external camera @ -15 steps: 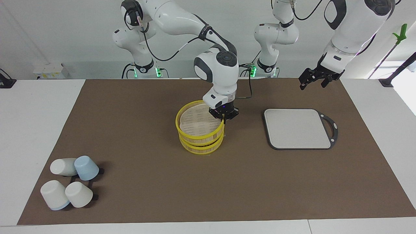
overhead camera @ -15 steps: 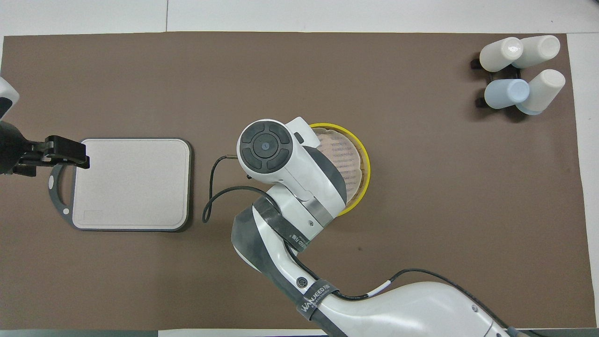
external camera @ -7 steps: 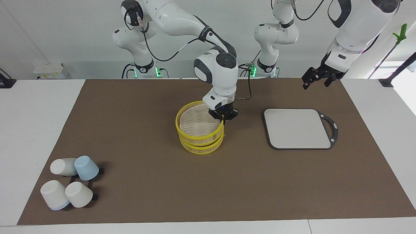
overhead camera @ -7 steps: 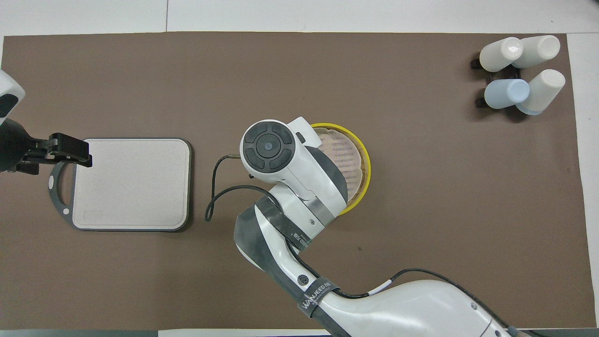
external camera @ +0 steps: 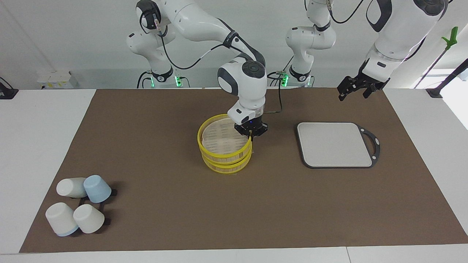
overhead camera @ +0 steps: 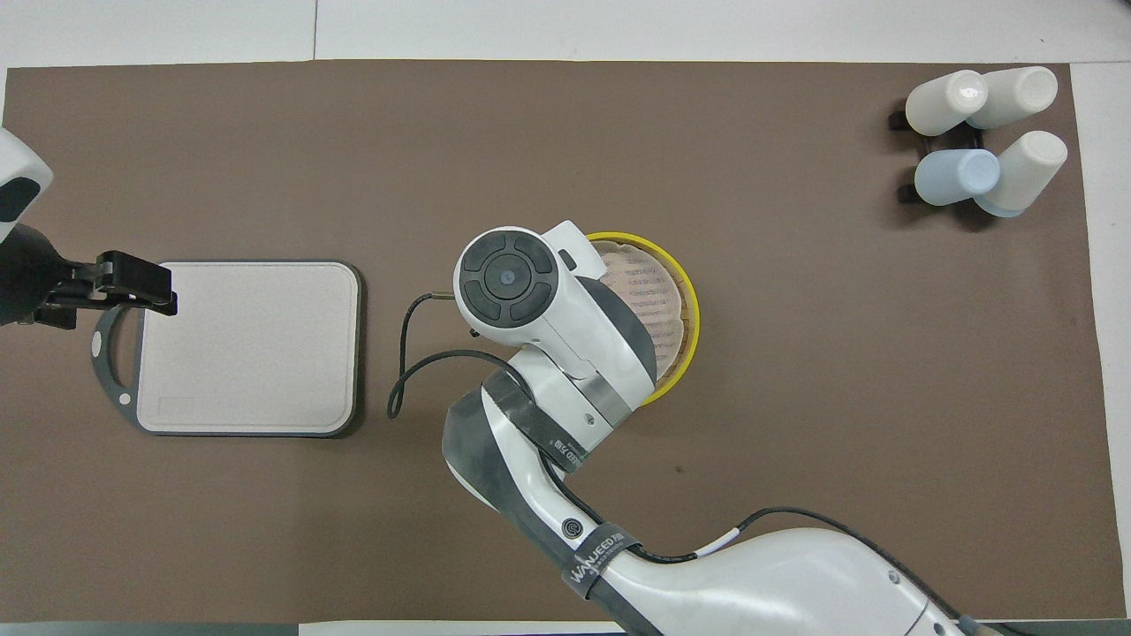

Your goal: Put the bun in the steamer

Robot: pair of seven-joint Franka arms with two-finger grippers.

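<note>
At the middle of the counter (external camera: 146, 226) stands the round, shallow bamboo steamer with bright yellow rims (external camera: 223, 153), two yellow hoops showing one above the other. Its slatted inside shows pale and bare where it can be seen; in the overhead view the arm covers part of it. The right claw (external camera: 251, 133) sits at the steamer's rim on the side toward the left arm's end of the counter, seemingly pinching the upper yellow hoop, though whether its fingers are fully closed on it I cannot tell. The left claw (external camera: 356, 89) hangs in the air over the handle end of the grey board, fingers spread and holding nothing; that arm waits. The small cream-white dough bun is not visible anywhere, neither on the flat grey board with a black handle (external camera: 334, 144) nor in the steamer. By my reading the placing is not yet shown as done.
</note>
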